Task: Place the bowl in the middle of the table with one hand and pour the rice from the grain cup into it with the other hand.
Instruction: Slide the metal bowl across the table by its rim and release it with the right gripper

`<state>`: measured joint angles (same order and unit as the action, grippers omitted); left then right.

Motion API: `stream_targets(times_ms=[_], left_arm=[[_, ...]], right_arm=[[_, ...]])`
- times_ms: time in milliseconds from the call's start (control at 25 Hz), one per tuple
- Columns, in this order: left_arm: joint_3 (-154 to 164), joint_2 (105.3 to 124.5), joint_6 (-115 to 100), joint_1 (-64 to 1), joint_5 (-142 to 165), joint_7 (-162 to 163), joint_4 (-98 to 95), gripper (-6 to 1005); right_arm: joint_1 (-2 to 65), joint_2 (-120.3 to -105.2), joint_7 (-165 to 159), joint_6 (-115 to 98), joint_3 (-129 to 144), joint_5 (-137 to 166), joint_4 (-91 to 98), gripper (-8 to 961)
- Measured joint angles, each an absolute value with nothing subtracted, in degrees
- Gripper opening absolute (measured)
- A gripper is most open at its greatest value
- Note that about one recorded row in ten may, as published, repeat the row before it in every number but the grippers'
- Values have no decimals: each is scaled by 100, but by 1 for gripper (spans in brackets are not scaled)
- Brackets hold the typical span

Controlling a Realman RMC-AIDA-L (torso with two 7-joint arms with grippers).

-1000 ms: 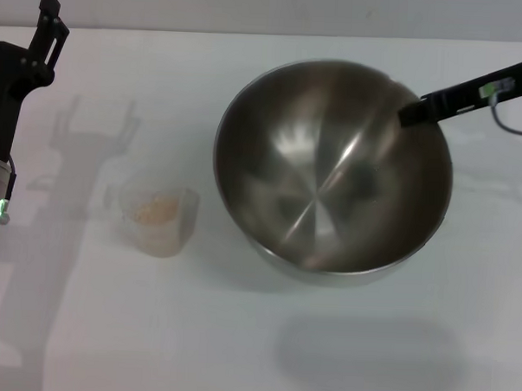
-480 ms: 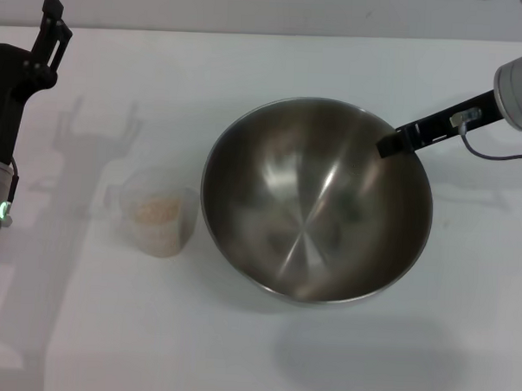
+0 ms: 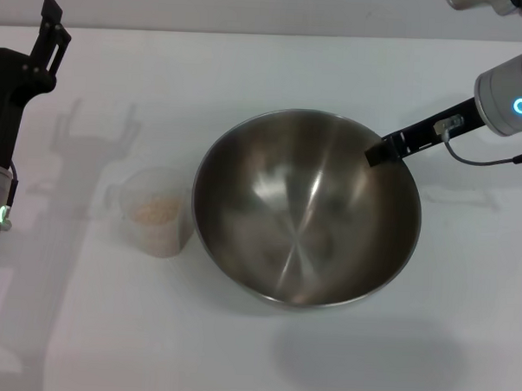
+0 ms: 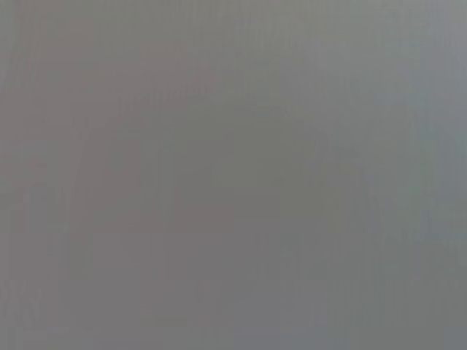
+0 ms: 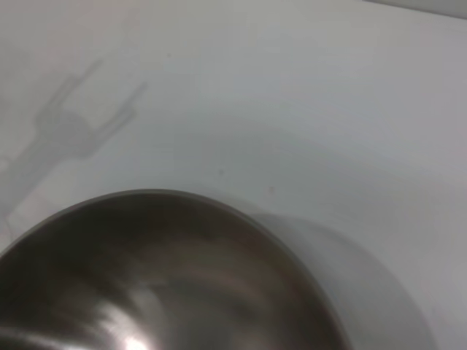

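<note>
The steel bowl (image 3: 303,215) sits near the middle of the white table (image 3: 249,65). My right gripper (image 3: 380,154) is shut on its far right rim, the arm reaching in from the upper right. The right wrist view shows the bowl's inside (image 5: 168,284) up close. The grain cup (image 3: 161,213) stands upright just left of the bowl, with rice (image 3: 155,210) in its bottom. My left gripper (image 3: 50,22) is held up at the far left, well away from the cup; its shadow on the table shows two spread fingers. The left wrist view is plain grey.
The left gripper's forked shadow (image 3: 95,123) falls on the table behind the cup. A broad soft shadow (image 3: 367,356) lies in front of the bowl. The table's far edge (image 3: 268,33) runs along the top.
My right gripper has carried the bowl leftward and nearer to me, close beside the cup, and the bowl has levelled out. The left arm and cup have not moved.
</note>
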<state>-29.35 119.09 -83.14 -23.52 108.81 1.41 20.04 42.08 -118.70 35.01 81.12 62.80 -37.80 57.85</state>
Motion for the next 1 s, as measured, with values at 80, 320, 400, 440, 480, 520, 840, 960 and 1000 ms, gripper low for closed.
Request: stream_targets(times_ms=[80,320,400,440,480,520,840,960,1000], left_arm=[[-2935,11909,-8314,-2337,10881,141,2028,765],[-2924,11909,-8321,-2296,10881,141,2075,762],[-2918,11909,-8332,-2294,10881,141,2075,761],[-2914,11909,-8340,-2294,10881,141,2075,761],[-2907,11909,-8352,-2294,10880,141,2075,760],[-2899,11909,-8367,-2293,10880,141,2074,760],[-2882,11909,-8546,-2220,10880,141,2074,756],[-2882,11909,-8661,-2158,10880,141,2074,754],[-2882,11909,-8702,-2136,10880,141,2074,754]], right_arm=[[4217,-11867,3483,8110,6280,-3746,5764,119],[4227,-11868,3466,8093,6346,-3636,5736,132],[4229,-11873,3474,8093,6398,-3633,5761,137],[4229,-11877,3483,8094,6422,-3632,5787,139],[4226,-11878,3494,8093,6452,-3631,5839,184],[4210,-11879,3500,8090,6496,-3630,5916,229],[4098,-11883,3458,7956,6761,-3600,6737,421],[4153,-11883,3457,7879,6764,-3558,6903,454],[4164,-11883,3457,7841,6766,-3555,6963,466]])
